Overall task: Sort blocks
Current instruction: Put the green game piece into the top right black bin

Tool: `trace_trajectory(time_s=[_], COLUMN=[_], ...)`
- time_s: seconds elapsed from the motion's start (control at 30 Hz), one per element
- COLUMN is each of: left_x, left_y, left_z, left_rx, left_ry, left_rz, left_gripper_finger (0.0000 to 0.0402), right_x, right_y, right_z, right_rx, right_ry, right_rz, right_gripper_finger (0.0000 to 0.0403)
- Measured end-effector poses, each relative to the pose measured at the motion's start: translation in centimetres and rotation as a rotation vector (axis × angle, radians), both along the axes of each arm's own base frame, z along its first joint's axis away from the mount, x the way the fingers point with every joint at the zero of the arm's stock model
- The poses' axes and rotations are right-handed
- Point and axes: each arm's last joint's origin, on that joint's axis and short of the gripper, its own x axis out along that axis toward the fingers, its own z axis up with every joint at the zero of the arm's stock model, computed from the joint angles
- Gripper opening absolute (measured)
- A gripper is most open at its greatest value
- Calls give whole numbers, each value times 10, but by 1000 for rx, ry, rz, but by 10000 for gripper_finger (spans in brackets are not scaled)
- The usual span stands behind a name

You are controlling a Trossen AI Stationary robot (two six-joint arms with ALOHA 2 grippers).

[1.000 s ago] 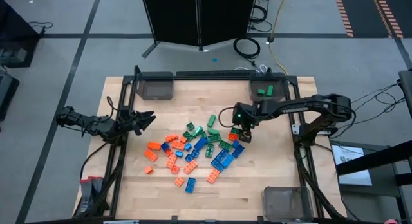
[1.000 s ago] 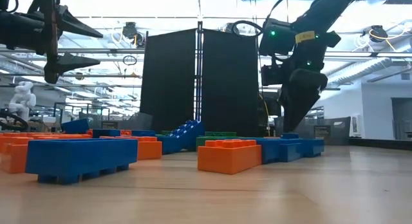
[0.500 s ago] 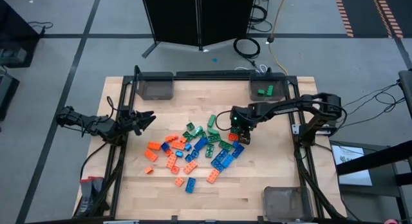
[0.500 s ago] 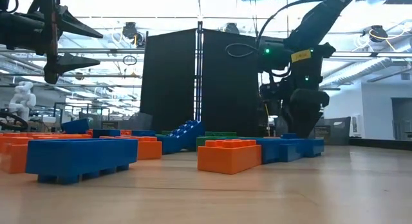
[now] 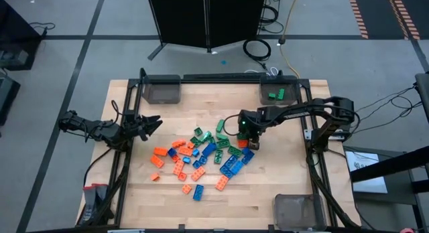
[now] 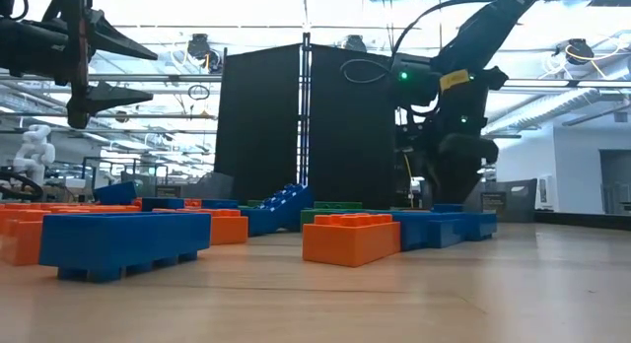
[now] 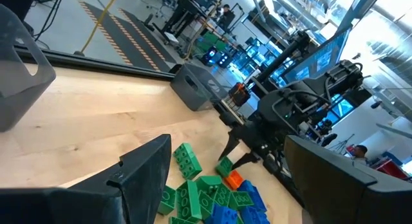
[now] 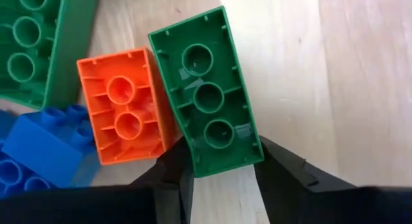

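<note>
Orange, green and blue blocks (image 5: 201,156) lie scattered in the middle of the wooden table. My right gripper (image 5: 248,140) points steeply down at the pile's right end, shut on a green oblong block (image 8: 206,98) that lies hollow side up. An orange block (image 8: 125,114), also hollow side up, lies against its side. My left gripper (image 5: 151,124) waits open and level at the table's left edge, high above the wood (image 6: 118,72). My right gripper pinches the green oblong block between its two fingers (image 8: 174,176), one on each long side, at the block's end (image 8: 215,161) nearest the wrist. The fingers come from above and lie across the block. The block seems to lie flat on the table, underside up.
Grey bins stand at the far left (image 5: 163,90), far right (image 5: 293,86) and near right (image 5: 298,209) corners; the far right one holds green blocks (image 5: 275,94). A dark frame runs along the table's edges. Bare wood lies right of the pile.
My right gripper has sunk from above the pile's right end down onto the blocks there. The blocks lie as before.
</note>
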Motion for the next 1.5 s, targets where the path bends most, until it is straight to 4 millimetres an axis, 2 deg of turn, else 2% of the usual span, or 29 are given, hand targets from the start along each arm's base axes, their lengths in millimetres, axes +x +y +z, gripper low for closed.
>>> trace_trajectory(time_s=[0.33,0.43,0.53,0.7,0.8,0.93,1.23,1.33,1.5], left_x=[0,0,0,0,0,0,0,0,0], left_y=[0,0,0,0,0,0,0,0,0], left_z=[0,0,0,0,0,0,0,0,0], left_rx=[0,0,0,0,0,0,0,0,0], left_ry=[-1,-1,-1,-1,0,0,-1,0,-1], left_rz=[3,3,3,3,3,3,3,3,3], left_gripper_finger=[303,303,303,303,303,303,303,303,303], right_x=[-1,0,1,-10,-23,-41,-84,-101,-112], right_y=[0,-3,-11,-43,-69,-96,-151,-166,-182], right_z=[6,22,49,91,106,112,134,131,120], right_rx=[16,-6,-81,-205,-186,-178,-206,-201,-158], right_ry=[-14,-58,-89,-37,16,42,57,84,131], right_rz=[-82,-125,-208,-469,-671,-874,-1035,-1100,-1109], right_gripper_finger=[118,118,118,118,118,118,118,118,118])
